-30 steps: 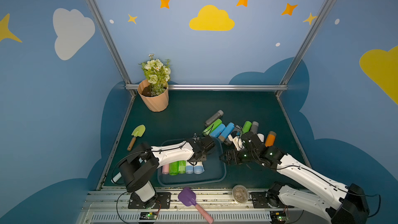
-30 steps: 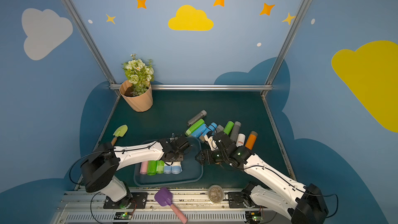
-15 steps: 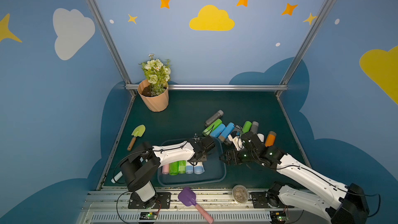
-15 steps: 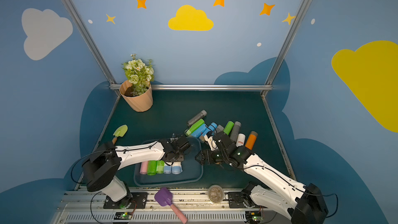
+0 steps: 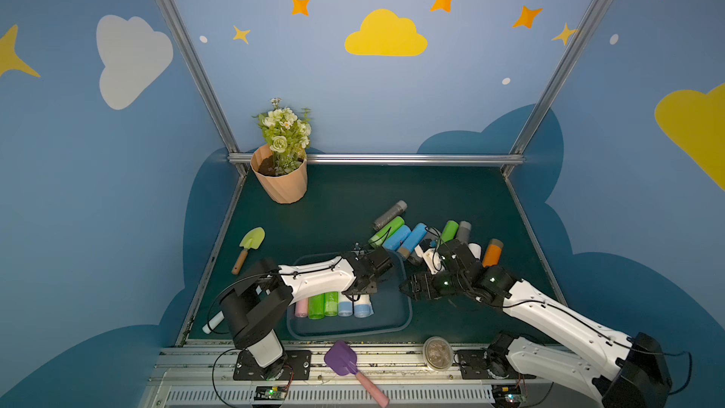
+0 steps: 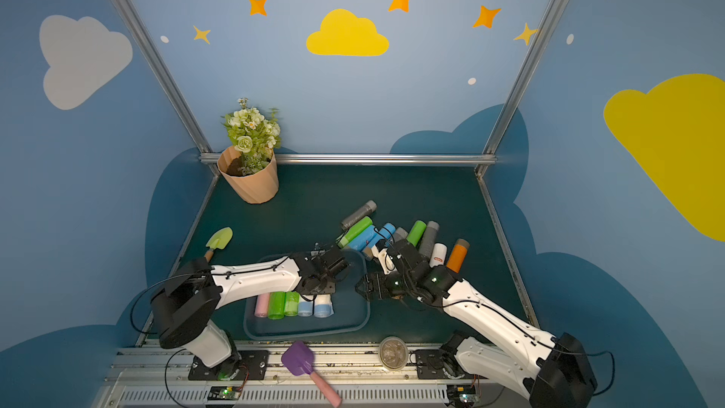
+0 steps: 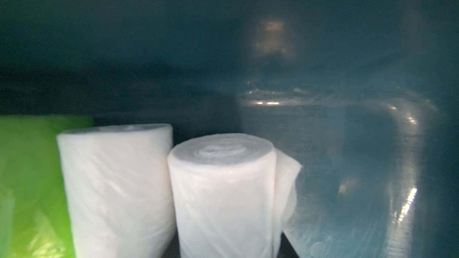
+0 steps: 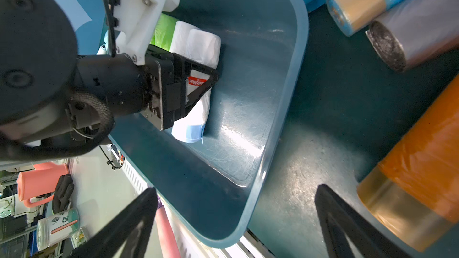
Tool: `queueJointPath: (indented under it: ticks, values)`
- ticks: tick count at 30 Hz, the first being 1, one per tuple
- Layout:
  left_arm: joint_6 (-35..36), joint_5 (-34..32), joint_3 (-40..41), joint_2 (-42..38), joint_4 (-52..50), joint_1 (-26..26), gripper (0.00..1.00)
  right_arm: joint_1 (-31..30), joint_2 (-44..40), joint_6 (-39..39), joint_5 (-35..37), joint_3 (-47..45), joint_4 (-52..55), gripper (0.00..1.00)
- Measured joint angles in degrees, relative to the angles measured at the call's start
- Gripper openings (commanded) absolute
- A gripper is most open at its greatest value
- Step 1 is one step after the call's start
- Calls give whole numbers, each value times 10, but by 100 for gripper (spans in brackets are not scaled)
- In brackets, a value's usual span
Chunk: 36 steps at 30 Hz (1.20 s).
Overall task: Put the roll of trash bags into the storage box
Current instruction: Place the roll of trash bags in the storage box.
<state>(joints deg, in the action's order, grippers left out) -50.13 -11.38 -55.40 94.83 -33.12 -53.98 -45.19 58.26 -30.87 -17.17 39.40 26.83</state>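
**Roll sits in the box; left grip unreadable, right jaws wide**

Top views: your left arm reaches from its base across the storage box [image 5: 392,321] [image 6: 347,323]. The white forearm is near level and the wrist is bent down. The left gripper [image 5: 363,289] [image 6: 318,288] sits inside the box, over the far end of the roll of trash bags [image 5: 363,307] [image 6: 324,306]. That roll is white with a blue end. It lies flat on the box floor, last in a row after a pink, two green and another white-blue one.

Your right arm stretches in low from its base. The right gripper [image 5: 406,288] [image 6: 363,286] points sideways at the box's right rim, just beside it. Loose rolls [image 5: 408,237] lie on the mat [image 5: 353,198] beyond.

Left wrist: blurred. The roll of trash bags [image 7: 223,194] fills the foreground next to a second white one and a green one, with the box wall [image 7: 372,145] behind. Black fingertips show at the bottom edge, on both sides of the roll.

Right wrist: one black finger of the left gripper [image 8: 210,80] lies over the roll [image 8: 196,120] by its red label. The other finger is hidden, so you cannot tell whether it is clamped or let go. The right gripper [image 8: 236,189] has its fingers spread wide. Only the box's corner rim [image 8: 295,70] and mat show between them. An orange roll [image 8: 422,170] lies just beside one finger.
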Motion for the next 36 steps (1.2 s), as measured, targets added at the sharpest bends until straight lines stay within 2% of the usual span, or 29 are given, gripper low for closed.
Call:
queueJointPath:
  ticks: [29, 36]
  values:
    - [2, -29, -18, -22, -34, -6, 47, 0, -1, -2, 0, -21, -9, 97]
    - [31, -24, -28, -82, -46, -2, 53, 12, -1, 0, 0, -18, -6, 97]
